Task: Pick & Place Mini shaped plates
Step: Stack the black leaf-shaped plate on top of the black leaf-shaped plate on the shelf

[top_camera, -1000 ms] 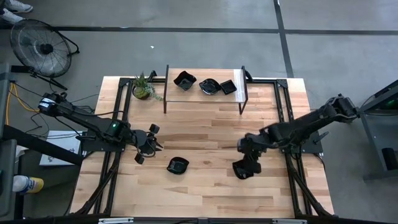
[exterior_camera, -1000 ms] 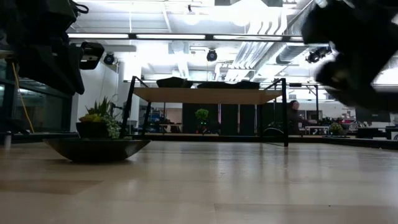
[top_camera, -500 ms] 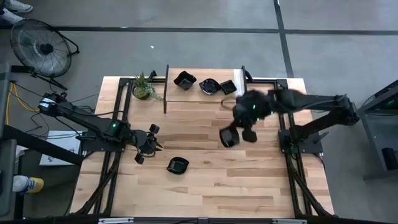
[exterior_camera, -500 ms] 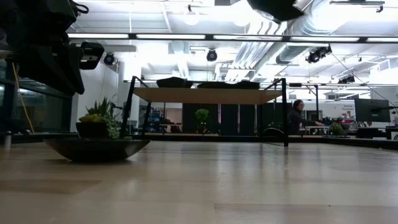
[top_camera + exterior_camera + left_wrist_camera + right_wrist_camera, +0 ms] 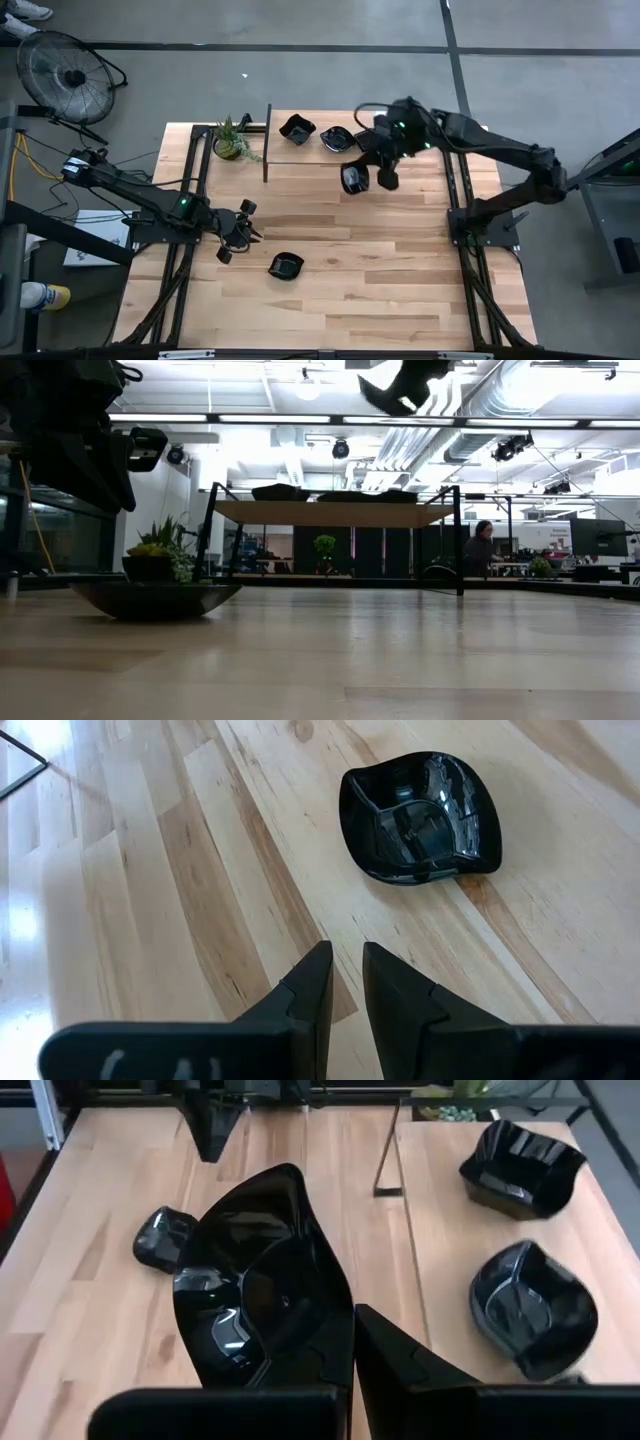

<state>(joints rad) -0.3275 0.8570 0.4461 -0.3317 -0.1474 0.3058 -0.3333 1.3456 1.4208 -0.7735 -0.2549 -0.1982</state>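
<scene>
My right gripper (image 5: 366, 177) hangs in the air just before the small raised shelf (image 5: 330, 160) at the table's far side, shut on a glossy black leaf-like plate (image 5: 262, 1285); the low view shows it high up (image 5: 400, 385). Three black mini plates (image 5: 297, 128) (image 5: 335, 138) (image 5: 366, 140) sit on the shelf top. One more wavy-rimmed plate (image 5: 286, 266) (image 5: 420, 815) rests base down on the table. My left gripper (image 5: 236, 232) (image 5: 345, 960) waits just left of that plate, low over the wood, with its fingers slightly open. My right gripper pinches the leaf-like plate by its rim (image 5: 335, 1342), at one long side. One finger (image 5: 400, 1360) shows on the outer side; the other shows on the hollow side. The plate is lifted clear of table and shelf, tipped up on edge, its hollow side toward the wrist camera.
A small green potted plant (image 5: 230, 140) stands at the far left, beside the shelf's black metal leg (image 5: 266, 150). Black frame rails (image 5: 452, 190) run along the table's left and right sides. Bare wood lies between the shelf and the near edge.
My right gripper, shut on the plate throughout, has risen from low over the table's near right part and swung toward the far edge and leftward to just before the shelf. The plate went with it, lifted clear and tipped on edge. The left arm kept still.
</scene>
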